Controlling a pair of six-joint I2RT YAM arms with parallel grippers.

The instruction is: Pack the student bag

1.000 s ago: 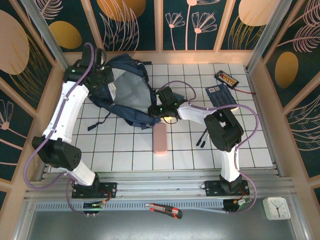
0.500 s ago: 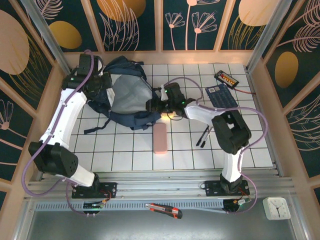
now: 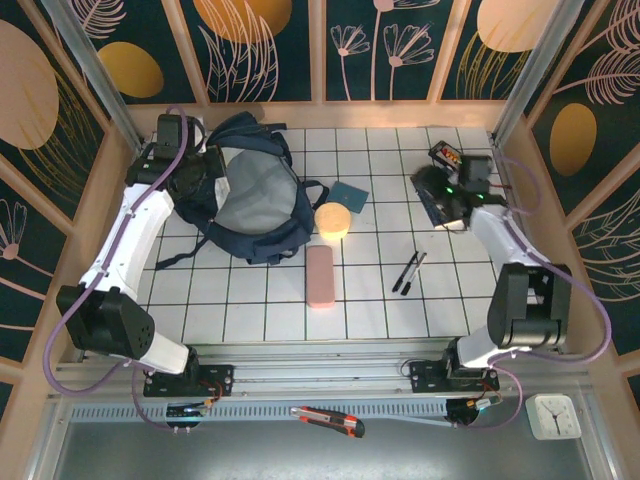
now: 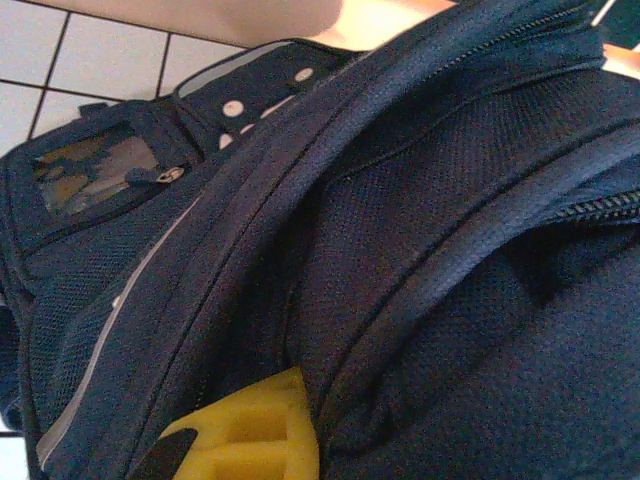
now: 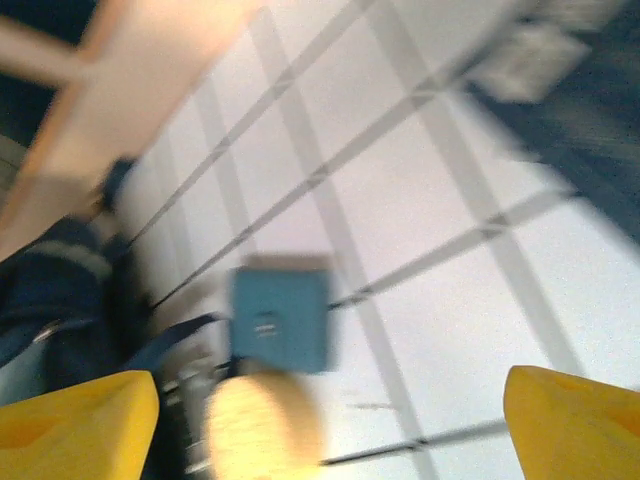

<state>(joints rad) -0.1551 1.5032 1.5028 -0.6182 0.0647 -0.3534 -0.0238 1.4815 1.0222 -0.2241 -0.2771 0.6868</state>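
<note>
The right end effector (image 3: 432, 190) is spread wide and empty above a dark blue notebook (image 5: 600, 130) at the far right of the desk (image 3: 380, 300). The left end effector (image 3: 200, 178) is buried in the student bag (image 3: 255, 195), far left; I cannot tell if it grips. A grab at the flat notebook could skid it against the black-and-orange device (image 3: 450, 155) just behind, near the right wall. The bag's slack fabric may sag shut. Bare tiles lie between teal square (image 3: 350, 195) and pens (image 3: 408, 272)
</note>
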